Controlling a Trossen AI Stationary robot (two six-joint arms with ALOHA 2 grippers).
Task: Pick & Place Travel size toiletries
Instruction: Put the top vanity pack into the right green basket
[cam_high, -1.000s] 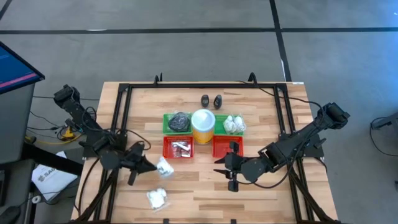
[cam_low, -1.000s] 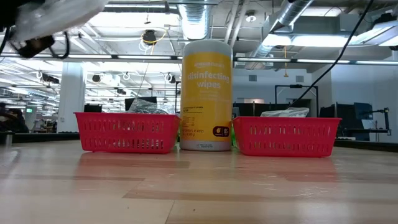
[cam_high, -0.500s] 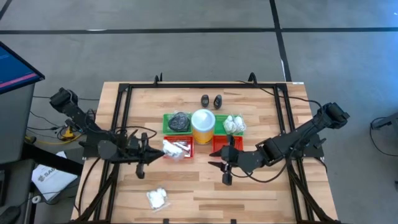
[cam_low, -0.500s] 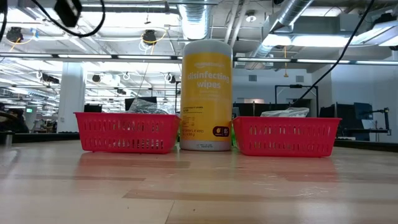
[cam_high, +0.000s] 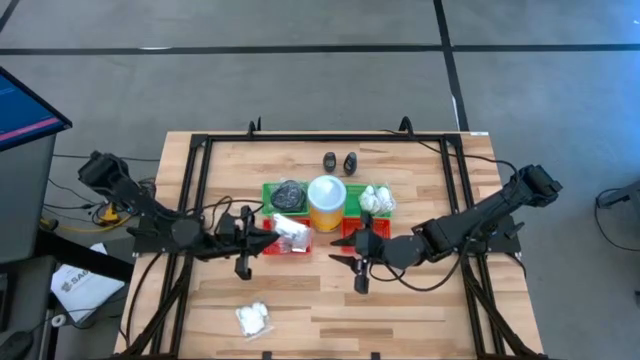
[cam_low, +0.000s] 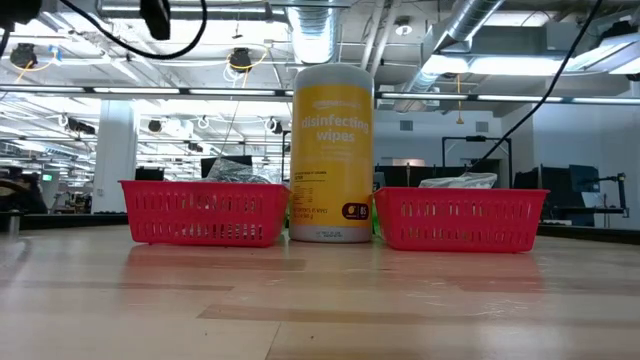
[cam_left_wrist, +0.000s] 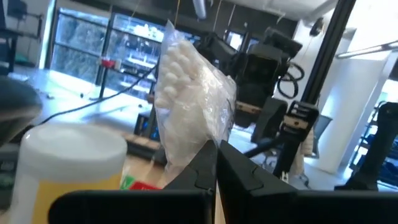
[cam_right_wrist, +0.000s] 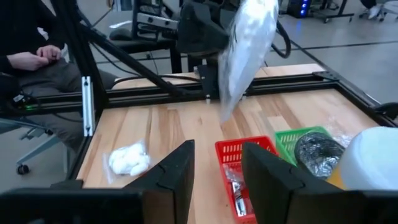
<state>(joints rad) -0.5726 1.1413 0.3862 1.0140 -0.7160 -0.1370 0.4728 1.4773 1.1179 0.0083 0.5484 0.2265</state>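
Note:
My left gripper (cam_high: 270, 236) is shut on a clear-wrapped white lumpy packet (cam_high: 291, 231), held in the air over the left red tray (cam_high: 272, 247). That packet stands in the middle of the left wrist view (cam_left_wrist: 186, 106) and shows in the right wrist view (cam_right_wrist: 249, 43). A second packet (cam_high: 252, 318) lies flat on the wood near the front edge. Two tiny black bottles (cam_high: 340, 161) stand at the far side. My right gripper (cam_high: 347, 262) hovers open in front of the right red tray (cam_high: 356, 240), holding nothing. My left gripper pinches the packet's wrapper at one edge (cam_left_wrist: 202, 146) between its two shut fingers. The fingers come roughly level from the table's left. The packet stands out beyond the fingertips, lifted clear above the left red tray.
A yellow cylinder with a white top (cam_high: 327, 200) stands between two green trays: the left one (cam_high: 270, 190) holds a dark grey pad, the right one (cam_high: 388, 212) white packets. Small silvery items lie in the left red tray. A black frame (cam_high: 200, 170) borders the table. A seated person (cam_right_wrist: 31, 68) is beyond it.
My left gripper has risen and gone toward the table's right and far side, tipping from slanting down to about level. The packet has gone with it, from low over the wood to above the left red tray. My right gripper has drifted a little toward the trays.

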